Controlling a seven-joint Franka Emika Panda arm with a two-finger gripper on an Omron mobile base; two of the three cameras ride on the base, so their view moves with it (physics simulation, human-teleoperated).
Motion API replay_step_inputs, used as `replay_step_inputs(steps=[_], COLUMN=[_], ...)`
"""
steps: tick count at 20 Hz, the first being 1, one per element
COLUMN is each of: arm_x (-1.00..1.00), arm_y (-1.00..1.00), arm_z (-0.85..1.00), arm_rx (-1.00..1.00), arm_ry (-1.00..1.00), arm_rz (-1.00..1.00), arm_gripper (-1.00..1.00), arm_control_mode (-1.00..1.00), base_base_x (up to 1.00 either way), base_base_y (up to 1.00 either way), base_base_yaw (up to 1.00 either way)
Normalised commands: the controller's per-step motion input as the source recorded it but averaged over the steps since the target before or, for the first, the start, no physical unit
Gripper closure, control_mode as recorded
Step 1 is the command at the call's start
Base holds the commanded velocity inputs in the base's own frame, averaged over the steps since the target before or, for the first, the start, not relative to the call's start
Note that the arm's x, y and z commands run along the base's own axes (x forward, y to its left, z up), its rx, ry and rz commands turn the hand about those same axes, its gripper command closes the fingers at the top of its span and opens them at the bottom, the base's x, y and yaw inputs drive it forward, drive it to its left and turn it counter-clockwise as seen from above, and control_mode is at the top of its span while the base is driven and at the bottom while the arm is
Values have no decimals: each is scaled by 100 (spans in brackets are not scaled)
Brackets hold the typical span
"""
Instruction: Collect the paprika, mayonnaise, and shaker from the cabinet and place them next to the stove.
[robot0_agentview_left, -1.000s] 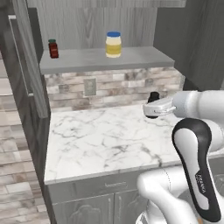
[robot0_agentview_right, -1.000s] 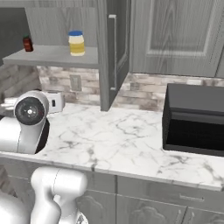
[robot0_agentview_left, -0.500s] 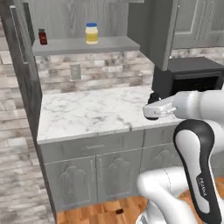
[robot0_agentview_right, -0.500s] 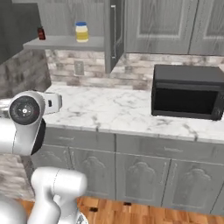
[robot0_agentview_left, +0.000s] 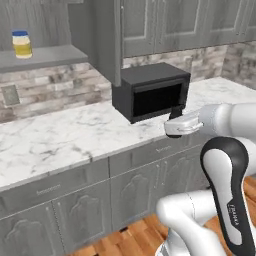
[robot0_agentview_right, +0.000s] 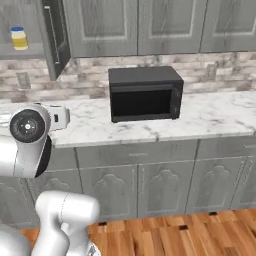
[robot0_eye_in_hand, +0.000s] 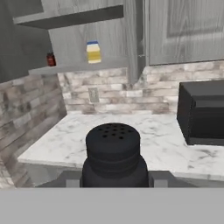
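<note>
My gripper (robot0_agentview_left: 175, 119) is shut on the shaker (robot0_agentview_left: 176, 111), a small black piece held above the counter's front edge. In the hand view the shaker (robot0_eye_in_hand: 113, 153) stands large between the jaws, its holed top facing the camera. The mayonnaise (robot0_agentview_left: 21, 44) (robot0_eye_in_hand: 93, 52), a pale-yellow jar with a blue lid, stands on the shelf of the open cabinet (robot0_eye_in_hand: 78, 66). To its left on the same shelf is the paprika (robot0_eye_in_hand: 51, 59), a small dark-red jar. The mayonnaise (robot0_agentview_right: 19, 38) sits at the far upper left of the right base view. The stove is out of view.
A black microwave (robot0_agentview_left: 151, 91) (robot0_agentview_right: 144, 93) stands on the white marble counter (robot0_agentview_left: 60, 137) against the brick backsplash. The cabinet's open door (robot0_agentview_right: 55, 35) juts out over the counter. Grey lower cabinets (robot0_agentview_right: 150, 175) and a wood floor lie below.
The whole scene has slid left in both base views as the base drives right; the microwave is farther away. My gripper still holds the shaker.
</note>
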Motion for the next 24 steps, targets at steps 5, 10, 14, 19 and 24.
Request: replay_step_inputs(steps=[5, 10, 14, 19, 24], arm_x=[0, 0, 0, 0, 0], arm_y=[0, 0, 0, 0, 0], arm_z=[0, 0, 0, 0, 0], arm_rx=[0, 0, 0, 0, 0], arm_ry=[0, 0, 0, 0, 0], arm_rz=[0, 0, 0, 0, 0], arm_gripper=[100, 100, 100, 100, 100], arm_control_mode=[100, 100, 100, 100, 100], base_base_x=[-6, 0, 0, -13, -78], base_base_y=[-66, -89, -95, -62, -14], base_base_yaw=[-49, -46, -47, -51, -47])
